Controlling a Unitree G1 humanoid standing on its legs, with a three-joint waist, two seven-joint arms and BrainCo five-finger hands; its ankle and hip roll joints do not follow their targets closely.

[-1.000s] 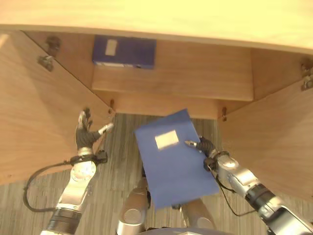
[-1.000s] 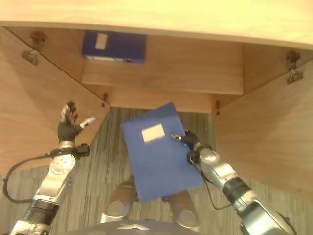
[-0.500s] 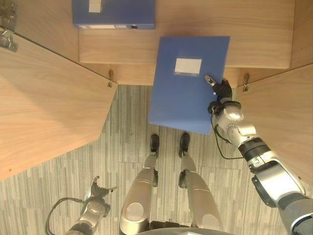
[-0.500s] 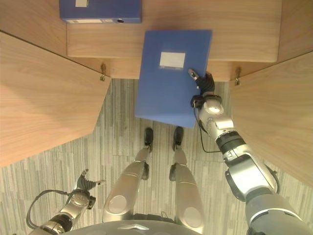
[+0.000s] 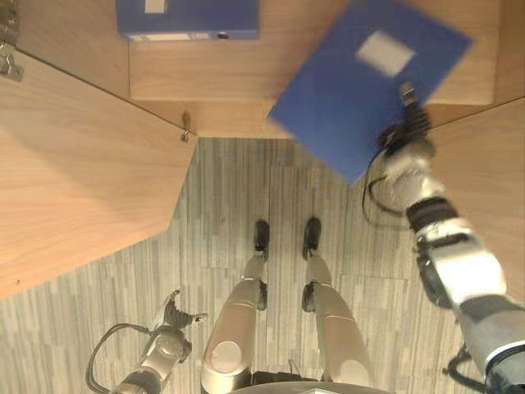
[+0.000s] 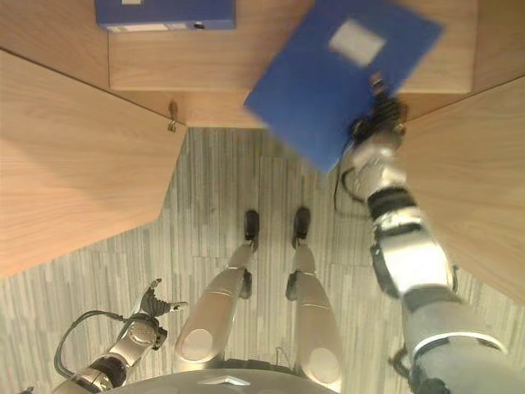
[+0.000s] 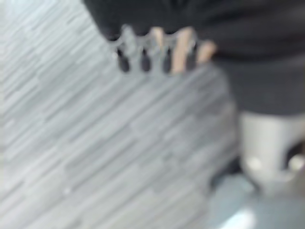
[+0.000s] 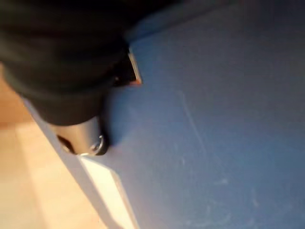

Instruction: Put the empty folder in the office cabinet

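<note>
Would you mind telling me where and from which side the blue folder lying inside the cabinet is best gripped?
Probably by its spine. The blue folder lies flat on the shelf with the spine facing the open front, so I would come in from the front, fingers above and thumb below. Its other edges sit deeper in.

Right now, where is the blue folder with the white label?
The blue folder is up in the robot's right hand, tilted over the front edge of the cabinet shelf, to the right of the other blue binder lying at the shelf's back left.
</note>
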